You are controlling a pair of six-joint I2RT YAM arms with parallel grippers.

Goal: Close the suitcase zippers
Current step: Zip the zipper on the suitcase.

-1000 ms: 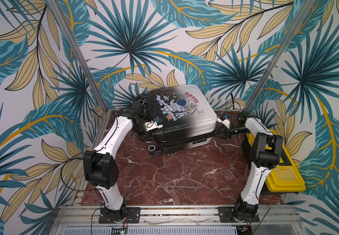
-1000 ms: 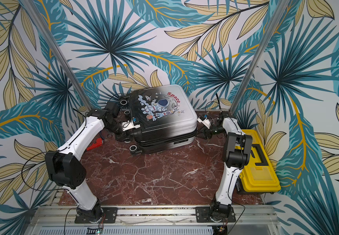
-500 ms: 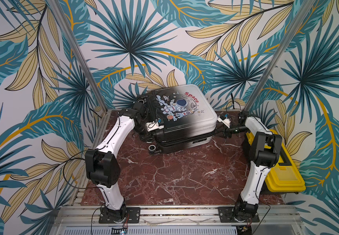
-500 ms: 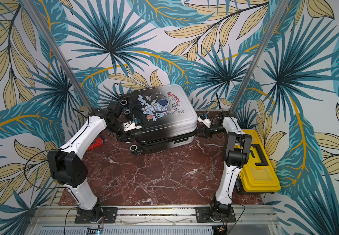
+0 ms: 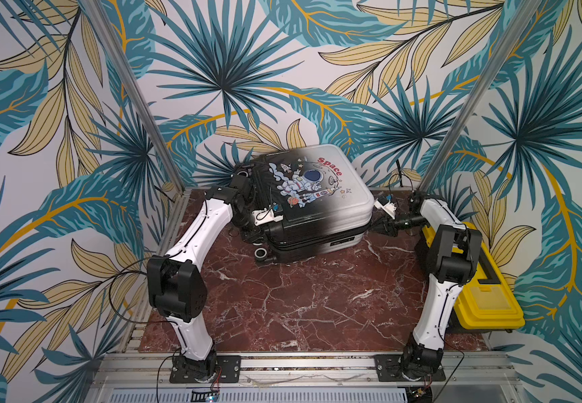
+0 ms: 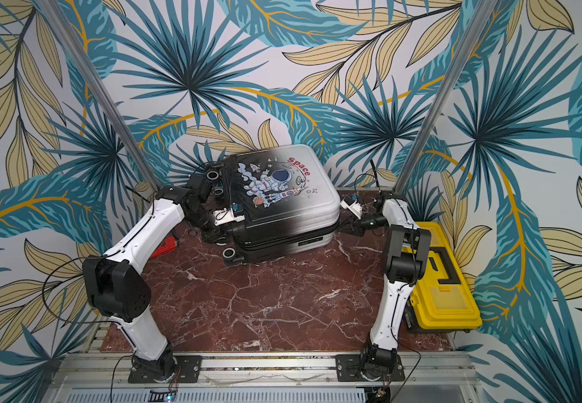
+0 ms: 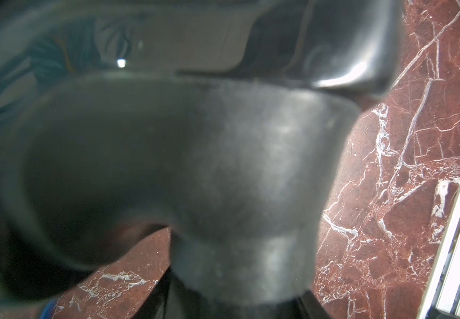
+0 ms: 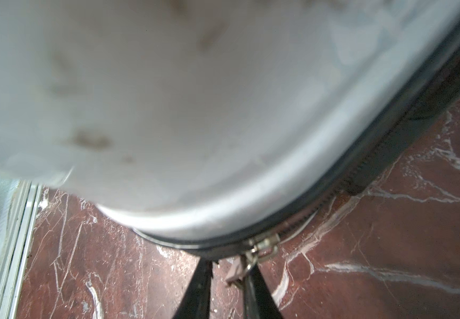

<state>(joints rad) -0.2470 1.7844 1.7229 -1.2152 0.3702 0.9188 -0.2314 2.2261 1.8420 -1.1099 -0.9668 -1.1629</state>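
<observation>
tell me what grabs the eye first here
The suitcase with its cartoon astronaut and red "Space" print sits at the back of the red marble table. A yellow toolbox lies at the table's right edge, against loud leaf wallpaper.

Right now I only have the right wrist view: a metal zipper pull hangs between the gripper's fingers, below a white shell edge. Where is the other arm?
Observer: The left gripper is at the opposite, black end of the suitcase, close by its wheels. Whether it grips anything is hidden.
Reviewer: And how does the case lie?
Observer: It lies flat on the marble table, with the astronaut print facing up and the upper half down on the lower one.
</observation>
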